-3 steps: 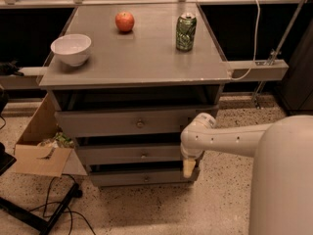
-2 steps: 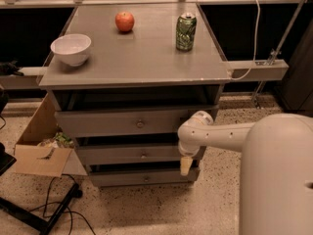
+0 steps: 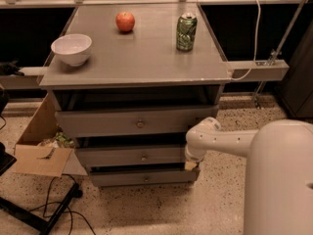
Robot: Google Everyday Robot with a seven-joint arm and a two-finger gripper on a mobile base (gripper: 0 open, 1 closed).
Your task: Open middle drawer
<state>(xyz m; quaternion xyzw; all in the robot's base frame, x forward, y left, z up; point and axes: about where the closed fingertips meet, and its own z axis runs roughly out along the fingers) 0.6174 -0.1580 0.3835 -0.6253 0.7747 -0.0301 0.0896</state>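
The grey cabinet has three stacked drawers. The middle drawer (image 3: 127,155) has a flat grey front with a small round knob (image 3: 144,156) at its centre and a dark gap above it. My white arm reaches in from the right. Its gripper (image 3: 190,164) hangs pointing down at the right end of the middle drawer's front, well to the right of the knob. A yellowish tip shows at its lower end, level with the gap between the middle and bottom drawers.
The top drawer (image 3: 98,123) with the tallest front sits above and the bottom drawer (image 3: 117,178) below. On the cabinet top (image 3: 146,58) stand a white bowl (image 3: 71,48), a red apple (image 3: 125,21) and a green can (image 3: 186,32). An open cardboard box (image 3: 39,153) and cables lie left on the floor.
The arm has shifted mainly downward. The gripper stays at the right end of the middle drawer. No drawer has visibly moved.
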